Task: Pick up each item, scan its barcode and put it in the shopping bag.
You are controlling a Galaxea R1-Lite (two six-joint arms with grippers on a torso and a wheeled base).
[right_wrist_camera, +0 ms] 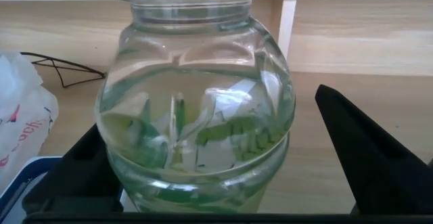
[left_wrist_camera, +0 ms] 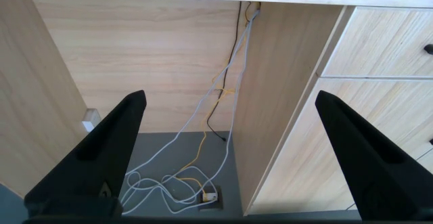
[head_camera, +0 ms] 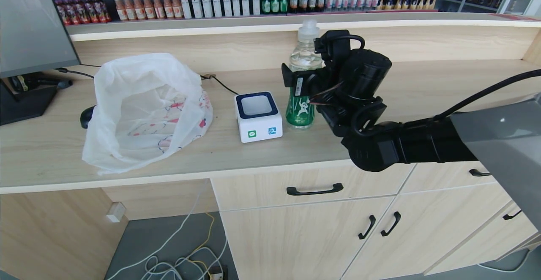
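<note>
Head view: bottle (head_camera: 301, 102) stands upright on the counter (head_camera: 253, 153), just beside the scanner (head_camera: 258, 117) — right gripper (head_camera: 302, 80) straddles it, jaws open, gap on one side. Left gripper (left_wrist_camera: 230, 149), below the counter edge — jaws wide.

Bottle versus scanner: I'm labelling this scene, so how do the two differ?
The bottle is tall, clear and green-labelled; the scanner is a low white box. The bottle stands between the open fingers of the right gripper; the scanner stands free beside it. Both rest upright on the wooden counter.
</note>
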